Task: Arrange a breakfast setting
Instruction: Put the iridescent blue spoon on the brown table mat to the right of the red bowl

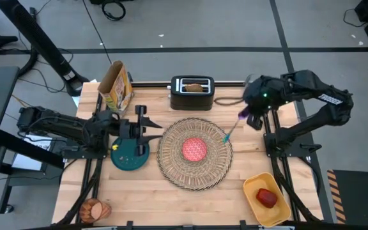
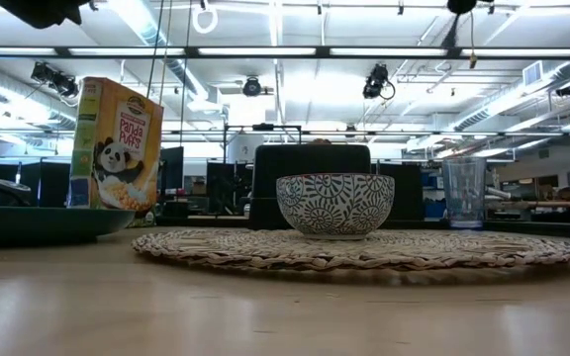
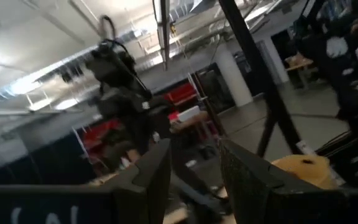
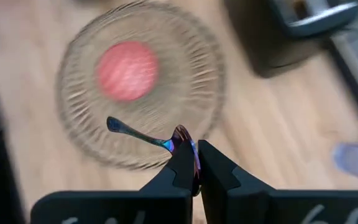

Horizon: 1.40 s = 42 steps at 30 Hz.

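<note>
**Spoon in transit toward the mat; plate at the left arm**

Step in hand, as I judge it: the spoon placement. The right gripper [image 4: 190,163] has its fingers pressed together on the bowl end of the blue spoon [image 4: 143,135], handle sticking out free, held in the air over the mat's right edge. The straw placemat [image 1: 171,167] lies mid-table with the small bowl [image 1: 195,149] at its centre. The left gripper [image 1: 144,130] hangs well above the far edge of the teal plate [image 1: 128,159], just left of the mat; its fingers [image 3: 154,171] stand partly spread, and they do not grip the rim.

Next move, my estimate: lower the spoon flat beside the bowl or just off the mat, then release; the thin handle may pivot in the pinch.

Still unplaced: toast [image 1: 195,87] in the toaster [image 1: 192,93], apple [image 1: 268,198] in a yellow container [image 1: 254,189], near right.

View differences: the high view shows the bowl's red inside; the low view shows its patterned outside, a cereal box [image 2: 115,145] and a clear glass [image 2: 463,192]. Only part of the left gripper appears in the low view.
</note>
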Each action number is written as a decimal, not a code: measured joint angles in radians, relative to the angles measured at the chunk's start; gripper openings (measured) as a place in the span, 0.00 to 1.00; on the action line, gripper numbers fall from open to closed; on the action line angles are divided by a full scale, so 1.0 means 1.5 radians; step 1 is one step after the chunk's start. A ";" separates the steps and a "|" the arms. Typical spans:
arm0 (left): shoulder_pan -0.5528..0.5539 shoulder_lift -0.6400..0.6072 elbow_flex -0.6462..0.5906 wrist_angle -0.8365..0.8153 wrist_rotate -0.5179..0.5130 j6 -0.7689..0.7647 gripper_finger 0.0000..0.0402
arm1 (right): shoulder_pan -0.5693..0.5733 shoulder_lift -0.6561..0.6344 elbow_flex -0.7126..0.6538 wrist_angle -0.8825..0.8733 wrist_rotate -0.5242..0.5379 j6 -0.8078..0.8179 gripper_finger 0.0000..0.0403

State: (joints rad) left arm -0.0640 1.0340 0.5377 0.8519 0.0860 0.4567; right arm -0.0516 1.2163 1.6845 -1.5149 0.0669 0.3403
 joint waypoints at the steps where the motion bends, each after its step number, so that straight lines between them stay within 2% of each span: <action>1: 0.002 0.000 0.000 -0.001 0.000 0.013 0.36 | 0.009 0.001 -0.009 0.009 -0.015 -0.004 0.04; 5: 0.012 0.000 0.000 -0.019 0.046 0.001 0.36 | 0.013 0.001 -0.082 0.100 -0.106 -0.071 0.04; 8: 0.015 0.000 0.000 -0.024 0.103 -0.020 0.36 | -0.016 0.001 -0.171 0.214 -0.213 -0.150 0.04; 11: 0.013 0.000 0.000 -0.033 0.143 -0.042 0.36 | -0.068 0.002 -0.273 0.330 -0.338 -0.210 0.04; 14: 0.014 0.000 0.000 -0.045 0.152 -0.065 0.36 | -0.137 0.004 -0.379 0.445 -0.438 -0.245 0.04; 18: 0.014 0.000 0.000 -0.053 0.152 -0.088 0.36 | -0.228 0.020 -0.480 0.489 -0.528 -0.289 0.04; 21: 0.014 0.000 0.000 -0.057 0.152 -0.097 0.36 | -0.280 0.029 -0.523 0.477 -0.544 -0.338 0.04; 24: 0.014 0.000 0.000 -0.057 0.152 -0.105 0.36 | -0.300 0.059 -0.548 0.482 -0.547 -0.362 0.04; 33: 0.014 0.000 0.000 -0.049 0.151 -0.105 0.36 | -0.251 0.203 -0.553 0.516 -0.536 -0.478 0.04; 42: 0.014 0.000 0.000 -0.048 0.150 -0.105 0.36 | -0.260 0.295 -0.553 0.564 -0.541 -0.520 0.05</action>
State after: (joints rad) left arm -0.0429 1.0340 0.5381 0.7803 0.3115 0.2996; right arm -0.4411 1.6584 0.8551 -0.6691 -0.7447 -0.4392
